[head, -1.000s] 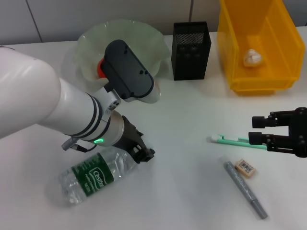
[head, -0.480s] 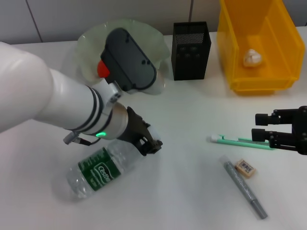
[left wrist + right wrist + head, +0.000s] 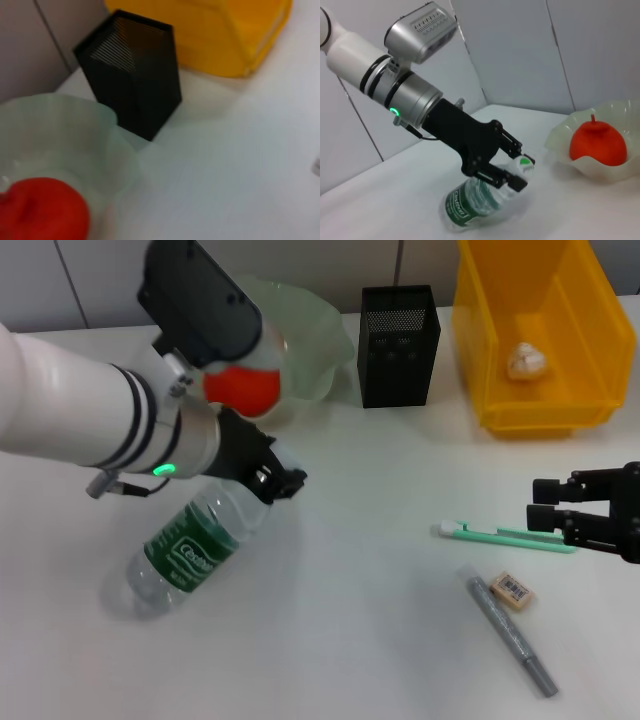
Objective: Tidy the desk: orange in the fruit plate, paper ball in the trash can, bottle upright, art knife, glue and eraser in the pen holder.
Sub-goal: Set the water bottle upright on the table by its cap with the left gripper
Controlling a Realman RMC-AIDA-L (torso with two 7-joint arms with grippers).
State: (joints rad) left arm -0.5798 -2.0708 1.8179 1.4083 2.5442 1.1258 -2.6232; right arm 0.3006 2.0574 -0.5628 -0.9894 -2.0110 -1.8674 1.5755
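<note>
I have the left gripper (image 3: 285,480) clenched on the neck of the bottle (image 3: 185,550), just under its white cap (image 3: 522,163). The bottle is tilted: its base rests on the tabletop (image 3: 370,570) toward me and to the left, and its long axis rises up toward the cap end, which points at the pen holder (image 3: 398,345). The orange (image 3: 240,388) sits in the fruit plate (image 3: 310,330) behind the arm, and the paper ball (image 3: 527,360) lies in the trash can (image 3: 540,390). The right gripper (image 3: 545,505) hovers at the right edge, fingers released, just beside a green-and-white pen-like tool (image 3: 505,535). The eraser (image 3: 514,590) touches a grey pen-like tool (image 3: 512,635). The white tabletop between bottle and tools is bare; a pale wall runs behind.
</note>
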